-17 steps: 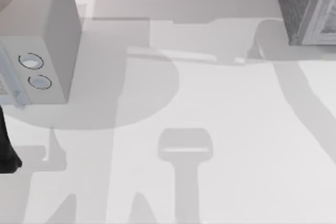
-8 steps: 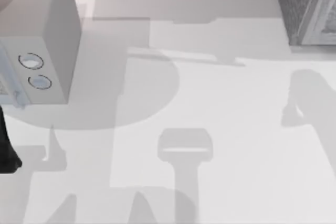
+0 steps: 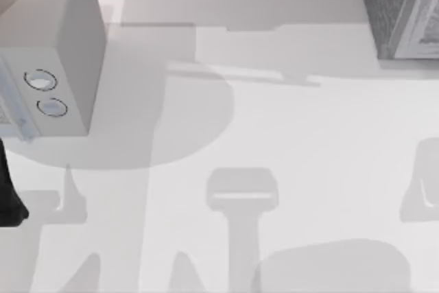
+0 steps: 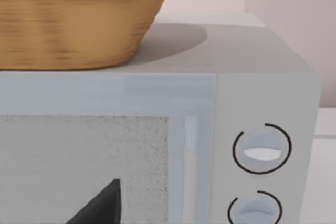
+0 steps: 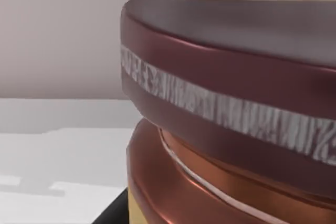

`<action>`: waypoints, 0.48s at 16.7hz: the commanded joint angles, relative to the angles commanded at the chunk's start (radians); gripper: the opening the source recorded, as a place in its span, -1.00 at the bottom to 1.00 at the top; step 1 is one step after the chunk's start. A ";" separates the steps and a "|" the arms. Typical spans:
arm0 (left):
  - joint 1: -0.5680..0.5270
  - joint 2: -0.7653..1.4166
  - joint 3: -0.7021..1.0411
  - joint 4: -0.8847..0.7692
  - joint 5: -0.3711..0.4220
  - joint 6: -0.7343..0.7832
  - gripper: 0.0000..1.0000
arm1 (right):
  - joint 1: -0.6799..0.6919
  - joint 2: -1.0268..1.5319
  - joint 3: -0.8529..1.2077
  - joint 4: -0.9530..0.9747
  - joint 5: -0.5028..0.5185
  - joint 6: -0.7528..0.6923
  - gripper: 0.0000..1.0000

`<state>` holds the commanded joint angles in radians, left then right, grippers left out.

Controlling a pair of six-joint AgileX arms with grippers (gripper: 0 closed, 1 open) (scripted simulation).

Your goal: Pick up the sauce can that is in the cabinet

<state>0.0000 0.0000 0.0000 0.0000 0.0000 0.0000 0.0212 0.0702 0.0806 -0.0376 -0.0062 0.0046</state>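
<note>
The sauce can looms very close in the right wrist view, with a dark red rim band, a coppery body and a tan top. My right gripper is shut on it, and a dark part of the gripper shows beside the can's base. Behind the can are the wall and the white table, not the cabinet's inside. The cabinet, dark grey and speckled with a lighter framed front, stands at the table's far right corner. My left arm stays parked at the left edge.
A pale grey box with two round dials stands at the far left, right in front of the left wrist camera. A wicker basket sits on top of it. Arm shadows lie across the white table.
The right arm's shadow has slid from beside the cabinet toward the near right of the table, and a large rounded shadow has appeared at the near edge. The left arm has not moved.
</note>
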 joint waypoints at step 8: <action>0.000 0.000 0.000 0.000 0.000 0.000 1.00 | -0.018 -0.065 -0.081 0.035 0.006 -0.002 -1.00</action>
<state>0.0000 0.0000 0.0000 0.0000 0.0000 0.0000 0.0036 0.0050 -0.0003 -0.0022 -0.0004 0.0022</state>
